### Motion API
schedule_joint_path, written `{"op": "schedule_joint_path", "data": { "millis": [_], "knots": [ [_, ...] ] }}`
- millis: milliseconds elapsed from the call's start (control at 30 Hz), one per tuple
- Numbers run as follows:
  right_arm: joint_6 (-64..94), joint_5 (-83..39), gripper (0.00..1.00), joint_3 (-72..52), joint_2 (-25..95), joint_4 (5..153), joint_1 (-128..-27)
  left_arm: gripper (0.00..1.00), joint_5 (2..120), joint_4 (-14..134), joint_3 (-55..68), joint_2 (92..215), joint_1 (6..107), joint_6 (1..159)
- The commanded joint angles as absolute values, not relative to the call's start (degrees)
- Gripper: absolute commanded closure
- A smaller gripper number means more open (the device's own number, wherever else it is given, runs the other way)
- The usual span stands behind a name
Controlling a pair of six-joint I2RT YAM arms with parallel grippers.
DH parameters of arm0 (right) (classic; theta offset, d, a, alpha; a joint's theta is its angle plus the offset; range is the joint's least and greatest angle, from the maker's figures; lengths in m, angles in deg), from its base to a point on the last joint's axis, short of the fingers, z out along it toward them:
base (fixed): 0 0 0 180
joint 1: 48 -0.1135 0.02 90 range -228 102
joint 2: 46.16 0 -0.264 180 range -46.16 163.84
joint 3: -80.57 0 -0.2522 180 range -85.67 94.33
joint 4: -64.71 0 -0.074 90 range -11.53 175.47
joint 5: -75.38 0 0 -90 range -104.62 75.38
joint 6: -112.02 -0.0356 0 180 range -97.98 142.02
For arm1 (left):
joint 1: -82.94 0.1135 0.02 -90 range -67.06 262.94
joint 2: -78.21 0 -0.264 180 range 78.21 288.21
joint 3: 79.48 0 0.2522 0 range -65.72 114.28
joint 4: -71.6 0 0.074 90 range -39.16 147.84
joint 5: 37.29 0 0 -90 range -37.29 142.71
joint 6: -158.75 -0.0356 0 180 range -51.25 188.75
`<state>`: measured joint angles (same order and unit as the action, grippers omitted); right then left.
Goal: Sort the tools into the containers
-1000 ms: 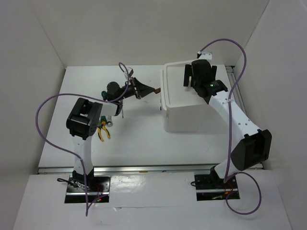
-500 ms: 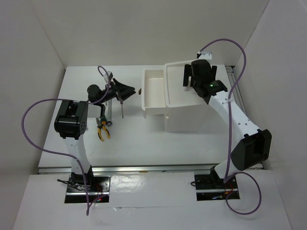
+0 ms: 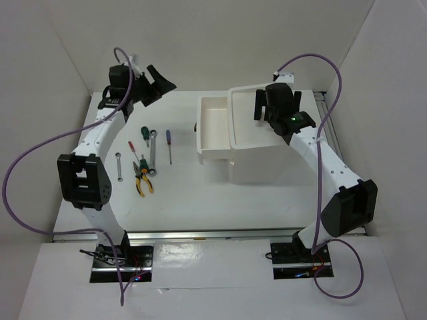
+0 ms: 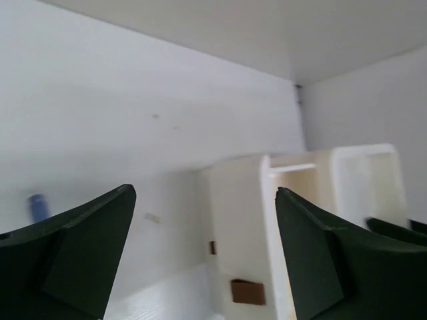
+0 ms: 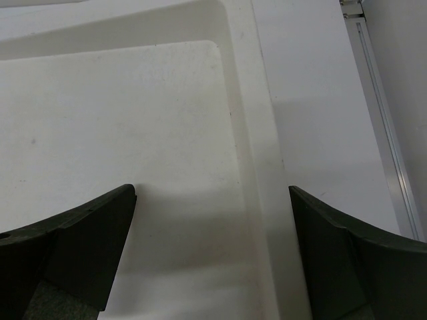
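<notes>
Left claw (image 3: 160,83): jaws held wide apart, nothing gripped; raised at the far left.
Right claw (image 5: 210,192): jaws apart, empty, held over the box's top tray (image 5: 167,120).
Tools (image 3: 152,148): laid on the table at 6 o'clock from the left claw; long axes mostly 12-to-6.
Drawer (image 3: 212,127): pulled open, at 3 o'clock from the tools.
Nearer arm: the left is judged nearer.

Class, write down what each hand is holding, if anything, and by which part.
Nothing is held: left hand open in the air, right hand open above the box.
</notes>
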<state>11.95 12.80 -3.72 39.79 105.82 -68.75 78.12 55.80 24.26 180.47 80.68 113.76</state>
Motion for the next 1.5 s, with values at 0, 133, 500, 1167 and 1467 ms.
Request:
{"op": "schedule_joint_path", "data": {
  "millis": [0, 133, 500, 1167, 1467],
  "knots": [
    [9.9, 6.4, 0.0, -4.8, 42.7, 108.9, -72.0, 0.04, 62.6, 28.5, 31.4, 188.8, 78.8, 100.8],
    [9.4, 6.9, 0.0, -4.8, 44.0, 108.9, -72.5, 0.26, 52.5, 18.8, 42.7, 199.9, 75.4, 98.5],
    [9.9, 4.4, 0.0, -8.9, 42.1, 106.3, -70.2, 0.28, 49.4, 16.7, 45.2, 210.3, 71.4, 98.3],
    [9.9, 2.0, 0.0, -12.4, 41.0, 104.7, -68.0, 0.27, 47.5, 13.4, 48.1, 202.0, 70.9, 97.3],
    [9.9, 1.5, 0.0, -11.8, 41.0, 104.7, -68.0, 0.27, 45.6, 12.1, 47.0, 204.5, 74.6, 94.4]
  ]
}}
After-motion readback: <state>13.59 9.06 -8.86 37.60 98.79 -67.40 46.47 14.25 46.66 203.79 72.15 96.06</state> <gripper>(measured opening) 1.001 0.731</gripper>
